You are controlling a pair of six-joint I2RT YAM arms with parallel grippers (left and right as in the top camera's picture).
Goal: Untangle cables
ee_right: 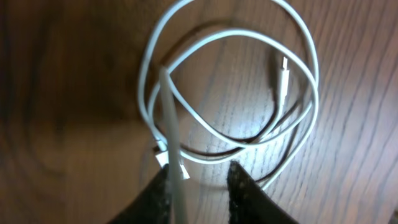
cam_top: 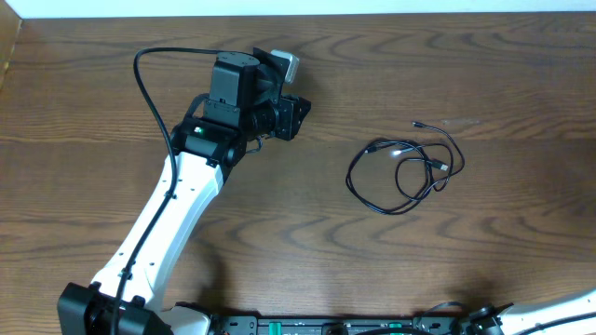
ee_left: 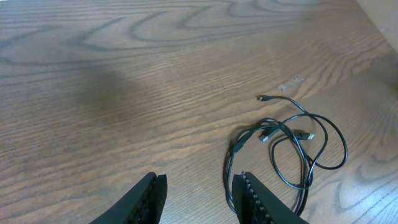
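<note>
On the wooden worktop [cam_top: 484, 56], the black cable [cam_top: 402, 172] lies in loose overlapping loops at 3 o'clock from my left tool [cam_top: 296, 116], well apart from it. That tool is released, its fingers spread with nothing between them. My right tool [ee_right: 199, 171] hangs over the white cable [ee_right: 282, 74], which is coiled on the wood. It is released too, fingers apart, and one blurred white strand rises toward the finger at 7 o'clock. I cannot tell whether they touch
</note>
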